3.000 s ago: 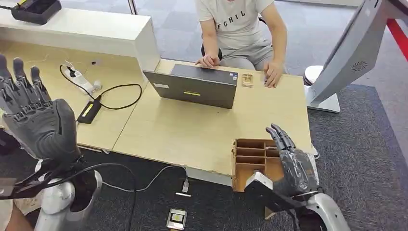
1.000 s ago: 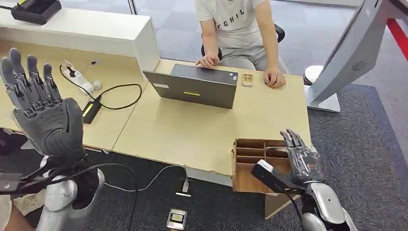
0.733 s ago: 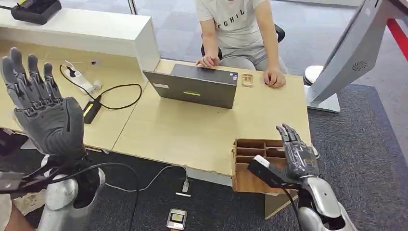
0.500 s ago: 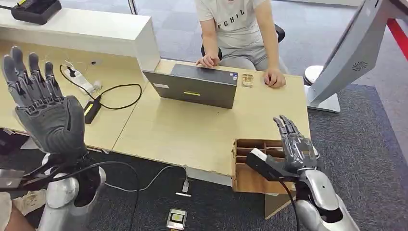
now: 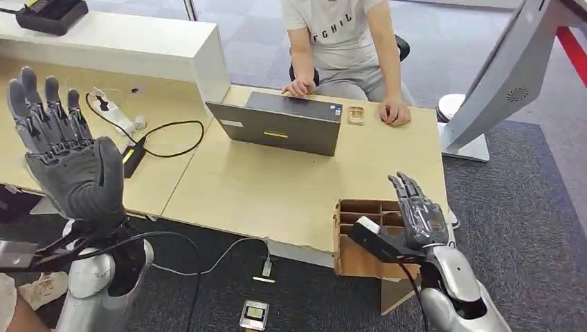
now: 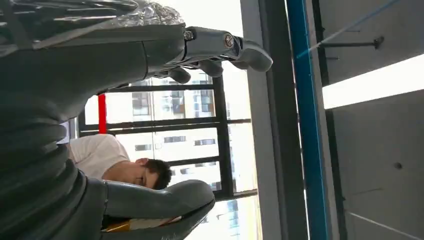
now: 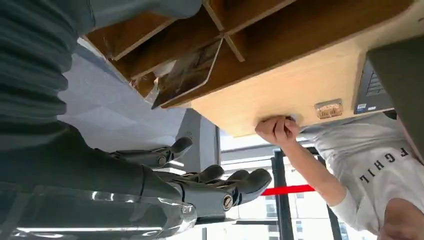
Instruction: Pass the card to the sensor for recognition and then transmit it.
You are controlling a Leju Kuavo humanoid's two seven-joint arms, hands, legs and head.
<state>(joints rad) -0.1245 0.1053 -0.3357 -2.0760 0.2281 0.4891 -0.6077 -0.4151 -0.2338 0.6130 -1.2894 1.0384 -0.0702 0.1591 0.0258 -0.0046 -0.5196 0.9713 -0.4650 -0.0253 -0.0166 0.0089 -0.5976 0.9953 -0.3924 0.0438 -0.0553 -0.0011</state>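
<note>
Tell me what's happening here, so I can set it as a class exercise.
A humanoid robot stands at a wooden desk opposite a seated person with a laptop. Its right hand hovers, fingers spread and holding nothing, over a wooden divided box at the desk's near edge; the right wrist view shows a card in one compartment. Its left hand is raised, open and empty. No card has been picked up yet.

Laptop (image 5: 284, 124) blocks far desk (image 5: 277, 187); near side free
</note>
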